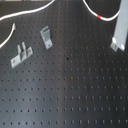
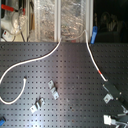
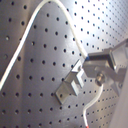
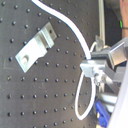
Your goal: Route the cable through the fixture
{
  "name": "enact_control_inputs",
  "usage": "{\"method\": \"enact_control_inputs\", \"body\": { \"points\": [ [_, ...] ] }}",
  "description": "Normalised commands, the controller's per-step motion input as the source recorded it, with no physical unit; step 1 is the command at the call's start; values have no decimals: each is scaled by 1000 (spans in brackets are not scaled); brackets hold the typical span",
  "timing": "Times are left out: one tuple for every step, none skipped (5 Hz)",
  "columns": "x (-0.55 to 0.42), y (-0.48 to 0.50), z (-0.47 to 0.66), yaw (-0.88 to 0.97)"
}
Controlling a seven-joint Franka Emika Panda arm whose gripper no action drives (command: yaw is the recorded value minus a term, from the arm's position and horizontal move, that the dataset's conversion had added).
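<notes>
Gripper (image 4: 94, 70) was clamped on cable (image 2: 45, 56); cord looked light, limp, floppy; best held near red band (image 1: 103, 18); fixture (image 1: 46, 36) well apart

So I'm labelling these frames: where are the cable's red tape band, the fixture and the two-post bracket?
red tape band (image 1: 103, 17), first exterior view, band's middle
fixture (image 1: 46, 37), first exterior view, leaning strip
two-post bracket (image 1: 20, 54), first exterior view, base

Grey two-post bracket (image 1: 20, 54) on black perforated board (image 1: 75, 85); clear plastic bins (image 2: 60, 20) behind.
</notes>
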Motion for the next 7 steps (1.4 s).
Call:
{"method": "enact_control_inputs", "body": {
  "points": [
    [-98,-128,102,-66],
    [-287,-405,174,-60],
    [-283,-406,183,-49],
    [-19,-28,1,0],
    [-358,-290,127,149],
    [-361,-219,129,203],
    [-330,-80,72,340]
  ]
}}
